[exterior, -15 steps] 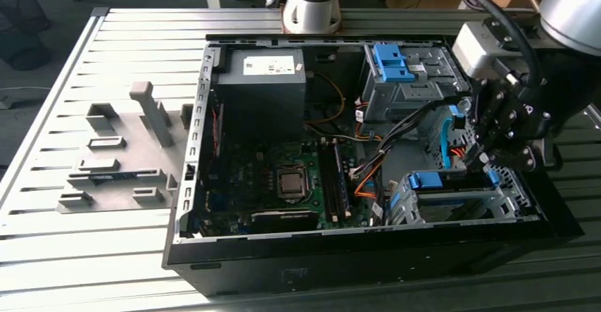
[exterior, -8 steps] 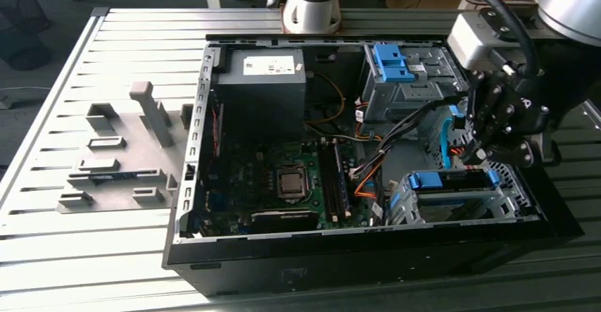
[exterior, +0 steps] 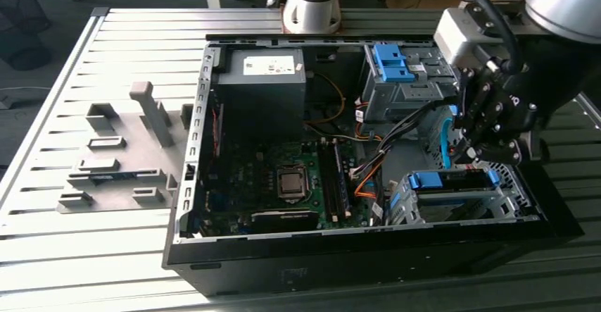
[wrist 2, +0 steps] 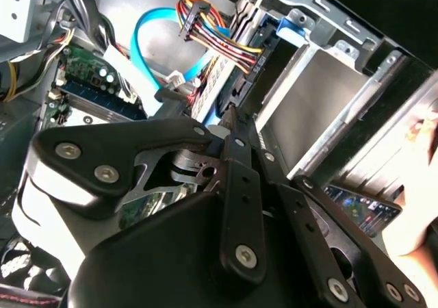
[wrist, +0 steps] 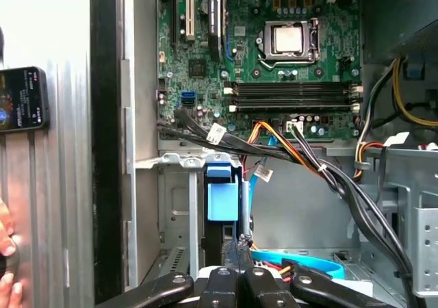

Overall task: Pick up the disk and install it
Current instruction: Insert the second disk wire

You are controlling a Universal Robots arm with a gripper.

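Item: the disk (wrist: 222, 198). Location: edge-on in the metal drive cage (wrist: 174, 205) at the corner of the open computer case (exterior: 188, 185), directly ahead of my tool's tips. Its blue carrier tab faced the tool. It appeared slotted into the bay rather than carried, so I judged installation well advanced or at its seating stage.

Item: my tool (wrist: 239, 248). State: fingers pressed together with nothing pinched between them, tips at or just short of the disk's near end. Such a stance suits pushing more than gripping.

Item: cable bundle (wrist: 274, 140). Location: looping close beside the tool, between the cage and the motherboard (wrist: 274, 68), which lay farther beyond the disk.

Item: the counter (exterior: 94, 256). Slatted, carrying the case flat with its open side up, giving the tool access from above.

Item: a person's hand (wrist: 5, 267) and a phone (wrist: 24, 99). Location: outside the case wall, well apart from the tool.
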